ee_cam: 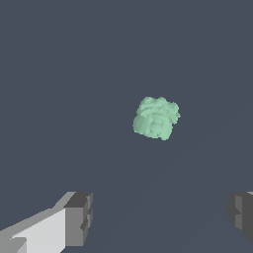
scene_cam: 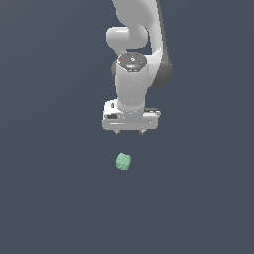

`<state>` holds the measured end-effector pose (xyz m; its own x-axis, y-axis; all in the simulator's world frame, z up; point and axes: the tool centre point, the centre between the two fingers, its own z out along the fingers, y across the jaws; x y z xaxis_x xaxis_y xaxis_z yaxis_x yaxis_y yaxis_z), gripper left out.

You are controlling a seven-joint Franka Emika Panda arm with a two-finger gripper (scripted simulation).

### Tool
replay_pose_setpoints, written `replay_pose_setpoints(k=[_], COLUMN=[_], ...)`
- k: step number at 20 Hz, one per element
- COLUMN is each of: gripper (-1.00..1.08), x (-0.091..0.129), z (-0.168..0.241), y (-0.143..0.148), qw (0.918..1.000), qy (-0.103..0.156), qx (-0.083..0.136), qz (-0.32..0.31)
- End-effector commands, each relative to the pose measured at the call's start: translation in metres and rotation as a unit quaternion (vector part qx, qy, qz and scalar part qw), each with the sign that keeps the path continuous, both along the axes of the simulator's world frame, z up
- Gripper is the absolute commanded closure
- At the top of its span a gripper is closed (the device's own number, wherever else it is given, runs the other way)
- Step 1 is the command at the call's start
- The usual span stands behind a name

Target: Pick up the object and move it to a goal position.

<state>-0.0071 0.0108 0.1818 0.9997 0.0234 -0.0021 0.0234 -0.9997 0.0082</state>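
Taking the exterior view from its left to its right, the left part shows only the plain dark grey surface (scene_cam: 49,198), with nothing standing on it that the pictures reveal. Toward the middle lies the object (scene_cam: 123,161), a small mint-green lump with a bumpy skin, resting by itself on that surface. Above it in the picture, and slightly toward the exterior view's right, hangs the white gripper (scene_cam: 129,132), pointed downward at the end of the arm (scene_cam: 133,59); it does not touch the lump, and a clear gap separates the two. The wrist view confirms this: the two dark fingertips (ee_cam: 79,217) stand far apart at the edges of that picture, so the jaws are spread wide and grip nothing, while the object (ee_cam: 156,117) sits free on the floor and not between them. No goal marker is visible in either view, so where the lump must end up cannot be told. As a judgement, the task is at its very start: no grasp is made and no lifting or carrying is done. What is left appears to be nearly everything: lining up over the lump, descending, closing on it, raising it and moving it to the goal.
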Motion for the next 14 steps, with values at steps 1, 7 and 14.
replay_pose_setpoints(k=[1, 7, 14], gripper=[-0.92, -0.92, -0.92], x=[0.0, 0.01, 0.012], z=[0.0, 0.013, 0.015], y=[0.0, 0.016, 0.019], qw=[1.0, 0.9994, 0.9991], qy=[0.0, -0.017, -0.021], qx=[0.0, -0.005, -0.006], qz=[0.0, 0.03, 0.037])
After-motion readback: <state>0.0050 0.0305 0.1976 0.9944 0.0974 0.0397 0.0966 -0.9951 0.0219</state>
